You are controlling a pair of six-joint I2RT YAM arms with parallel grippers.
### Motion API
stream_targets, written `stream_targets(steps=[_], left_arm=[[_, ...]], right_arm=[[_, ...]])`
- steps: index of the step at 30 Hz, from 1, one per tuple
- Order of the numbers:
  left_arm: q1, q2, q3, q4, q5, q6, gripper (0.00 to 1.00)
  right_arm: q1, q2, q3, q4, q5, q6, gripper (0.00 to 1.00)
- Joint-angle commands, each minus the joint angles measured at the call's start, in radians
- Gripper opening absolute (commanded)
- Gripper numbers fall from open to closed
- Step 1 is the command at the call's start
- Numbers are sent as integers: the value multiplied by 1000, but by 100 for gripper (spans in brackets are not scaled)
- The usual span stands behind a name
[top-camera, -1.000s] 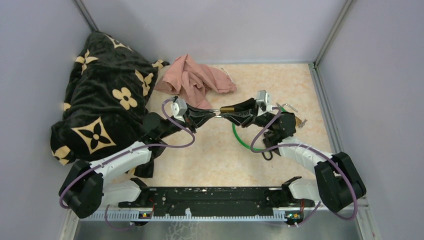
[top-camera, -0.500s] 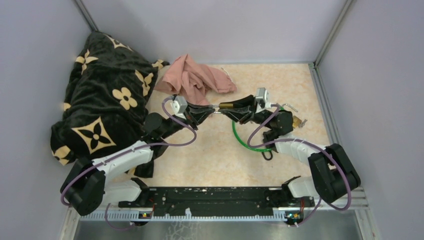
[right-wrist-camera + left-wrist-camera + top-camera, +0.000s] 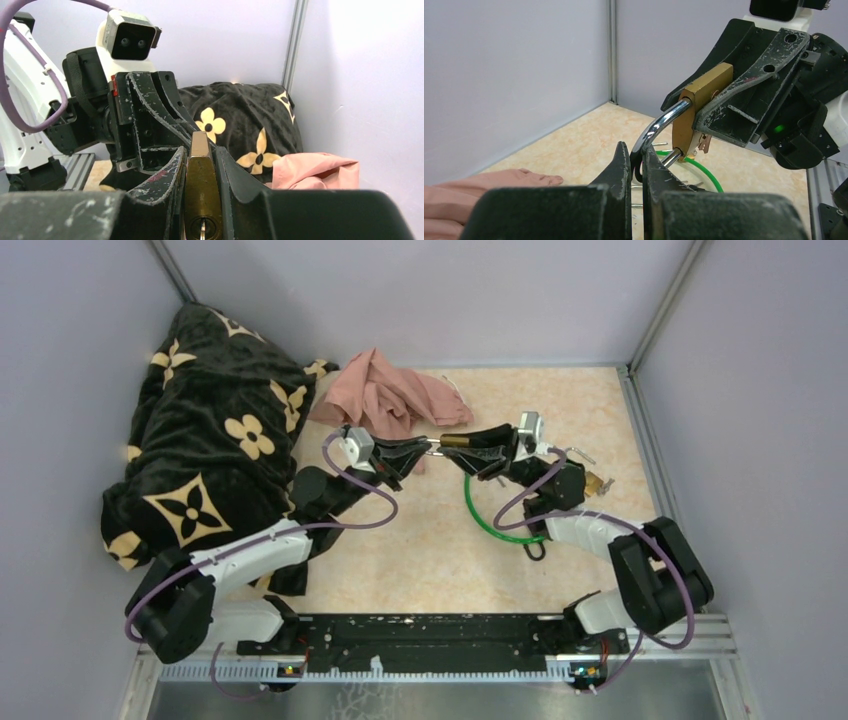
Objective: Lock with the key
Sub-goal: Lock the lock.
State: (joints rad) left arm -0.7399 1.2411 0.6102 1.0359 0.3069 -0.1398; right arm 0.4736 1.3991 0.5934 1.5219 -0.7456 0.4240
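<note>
- Table [image 3: 560, 405]: tan marbled top with grey walls round it; both my arms reach in from the near edge.
- Blanket [image 3: 215, 430]: black with cream flowers, heaped in the far left corner.
- Pink cloth [image 3: 385, 395]: crumpled at the far wall, just beside the blanket.
- Green cable [image 3: 705, 171]: lies in a loop on the table under my right arm.
- Right gripper [image 3: 458, 447]: jaws part way closed and clamped on the flat sides of the padlock body, holding it off the table.
- Left gripper [image 3: 636, 157]: jaws fully closed, pinching the shackle [image 3: 658, 129] at its bend.
- Padlock [image 3: 201, 195]: brass, held up in the air between the two grippers, mid-table near the pink cloth. Its long axis runs roughly level, left to right across the table. The shackle end points at my left arm and the keyhole end faces back into the right wrist camera. A key sits in the keyhole.
- Small metal bits [image 3: 598, 483]: on the table beside my right arm, too small to tell if they are keys.
</note>
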Motion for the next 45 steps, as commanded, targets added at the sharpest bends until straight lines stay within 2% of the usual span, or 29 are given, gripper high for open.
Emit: stream_targets(steps=[1,6,12,17,25,33,37,41,45], left_arm=[[-302,25,113,209,576,-119,0],[-302,41,129,110,610,-163,0],[-305,50,150,128,679,-155,0],[-313,51,157,128,694,-136,0],[-313,66,176,99,712,-154,0],[-301,34,151,98,718,-126,0],[-225,-24,113,21,736,-88,0],[-102,-95,86,-69,746,-55,0],[23,-151,63,-181,812,-20,0]], right_arm=[[80,156,44,-295,82,-4,0],[80,135,105,-348,73,-21,0],[80,142,152,-428,74,-60,0],[80,192,162,-430,87,-65,0],[84,244,305,-514,73,-85,0],[85,203,281,-550,65,-108,0],[63,114,247,-606,22,-121,0],[54,2,188,-682,-12,-149,0],[56,-83,137,-729,-62,-153,0]])
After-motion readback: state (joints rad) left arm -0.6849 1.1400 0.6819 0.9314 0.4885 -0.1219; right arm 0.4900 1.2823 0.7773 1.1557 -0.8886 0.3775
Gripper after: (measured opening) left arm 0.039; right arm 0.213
